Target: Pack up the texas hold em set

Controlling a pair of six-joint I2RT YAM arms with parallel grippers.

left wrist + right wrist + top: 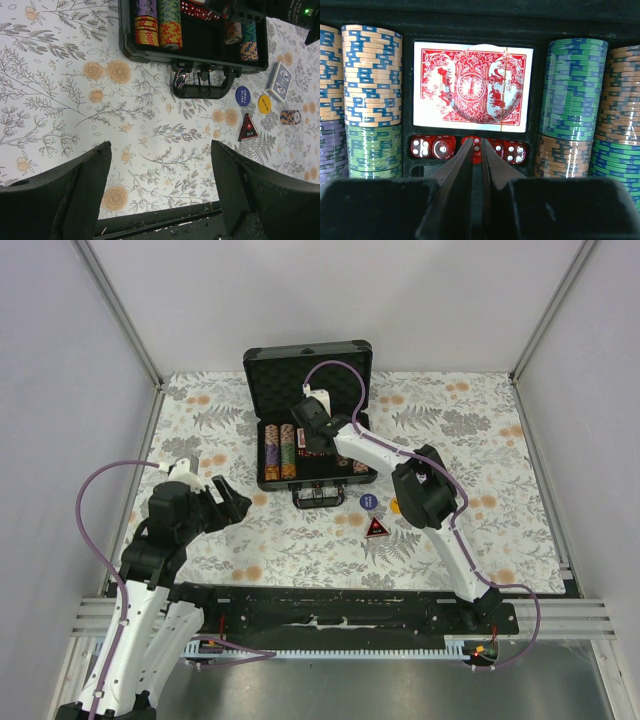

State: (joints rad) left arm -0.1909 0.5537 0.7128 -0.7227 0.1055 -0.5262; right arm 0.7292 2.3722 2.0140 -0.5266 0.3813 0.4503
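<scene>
"What's nearest?"

"The left claw [161,146], spread wide above the flowered table [60,100]."

"Beyond it?"

"A blue button [242,95], a yellow button [264,104] and a blue card deck [279,81] lie loose, right of the handle [200,93]. Then the briefcase [145,51], open at mid-table, holding poker chips [372,75], a red deck [472,85] and red dice [432,147]."

"And the right claw [476,143]?"

"Inside the case, fingers a slit apart at the dice. I cannot tell whether it pinches one."

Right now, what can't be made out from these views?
Top view: the case's right compartments, hidden under the right arm.
Right wrist: the middle of the dice row, behind the right gripper's fingers; whether it grips a die is unclear.
Left wrist: the case's far half, cut off by the top edge; the triangular marker's lettering, too small.
</scene>
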